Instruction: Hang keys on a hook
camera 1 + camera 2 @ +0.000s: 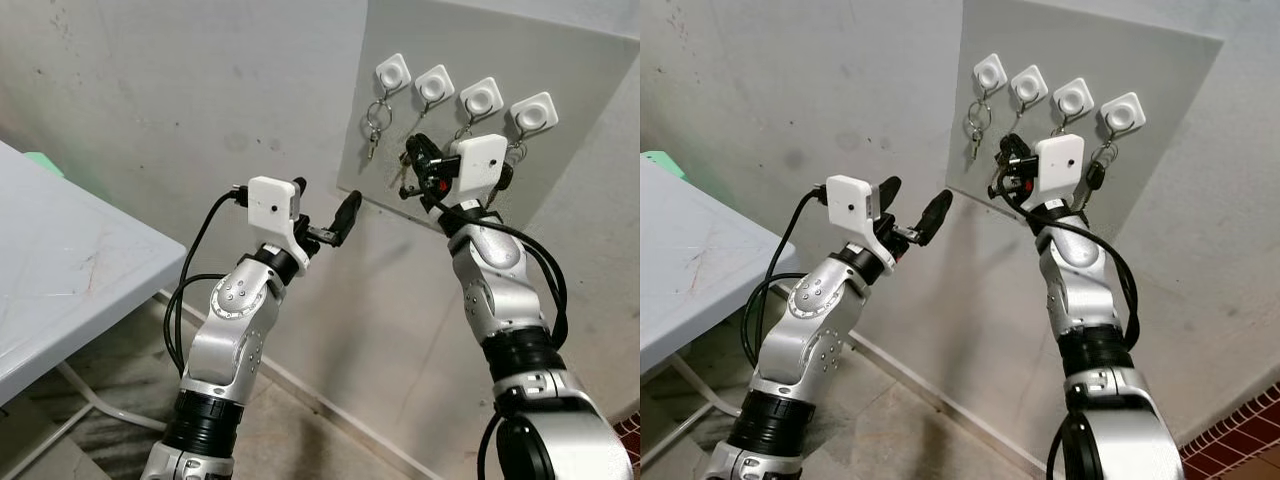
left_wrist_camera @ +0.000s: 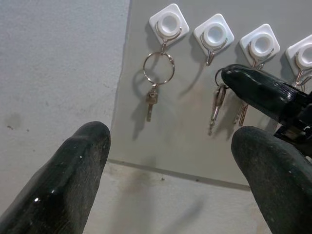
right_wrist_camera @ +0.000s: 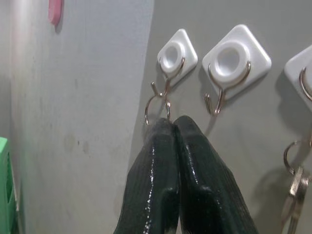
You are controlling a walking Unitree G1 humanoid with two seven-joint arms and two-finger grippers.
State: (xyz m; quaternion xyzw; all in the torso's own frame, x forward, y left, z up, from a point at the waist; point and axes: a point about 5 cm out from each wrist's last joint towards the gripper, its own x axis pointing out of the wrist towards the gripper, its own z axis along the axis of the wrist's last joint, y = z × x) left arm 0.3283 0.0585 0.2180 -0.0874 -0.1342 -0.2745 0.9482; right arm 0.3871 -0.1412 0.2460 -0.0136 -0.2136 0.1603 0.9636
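Both silver arms rise from close below toward the plaster wall (image 1: pixel 180 90), with a pale tabletop (image 1: pixel 60 270) off to the left. On the wall hangs a grey panel (image 1: pixel 590 90) bearing four white square hooks in a row. The leftmost hook (image 1: pixel 393 72) carries a key ring with a single key (image 1: pixel 372 125). The second hook (image 1: pixel 434 84) looks bare at its wire, while the third hook (image 1: pixel 481 97) and fourth hook (image 1: pixel 533 112) have keys hanging beneath them.

Reaching up to the panel, the right end effector (image 3: pixel 173 127) has its two black fingers pressed tight together just under the second hook, nipping the metal ring of a set of keys (image 2: pixel 216 101) that dangles below it. Lower and to the left, well short of the panel, the left end effector (image 1: pixel 322 210) hovers with fingers spread wide, holding nothing.
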